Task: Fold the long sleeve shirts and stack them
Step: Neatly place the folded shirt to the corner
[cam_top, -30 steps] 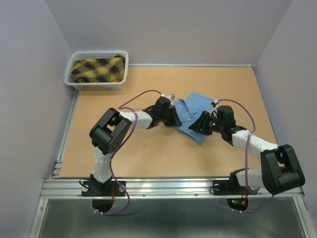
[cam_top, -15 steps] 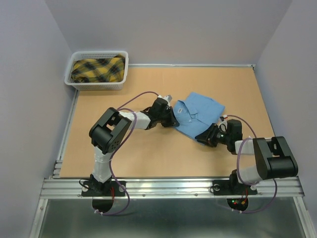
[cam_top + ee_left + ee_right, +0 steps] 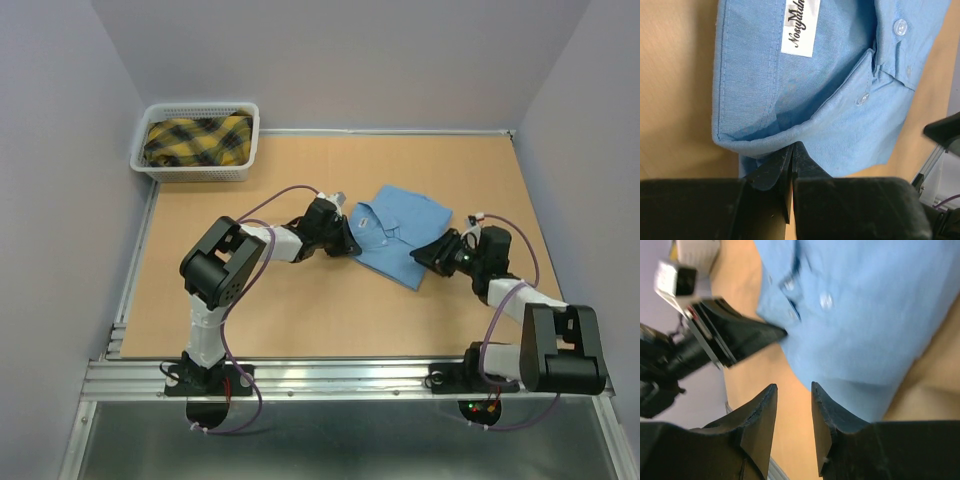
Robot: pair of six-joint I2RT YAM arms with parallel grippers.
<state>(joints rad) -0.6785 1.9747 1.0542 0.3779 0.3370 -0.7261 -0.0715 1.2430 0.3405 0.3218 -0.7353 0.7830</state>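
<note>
Shirt [image 3: 400,228] seems soft, light: grip edges. Left gripper [image 3: 791,148] pinches its nine-o'clock edge; right gripper [image 3: 793,387] hovers, jaws apart, at four.

The left arm [image 3: 215,270] and the right arm [image 3: 560,345] are built alike: white tubular links joined by chunky, rounded black motor housings. A thin purple cable [image 3: 275,195] runs in loose loops along each. The left gripper [image 3: 791,150] and the right gripper [image 3: 794,387] have matte black fingers that taper to narrow wedge tips. Thin red wires show at the right arm's base.
</note>
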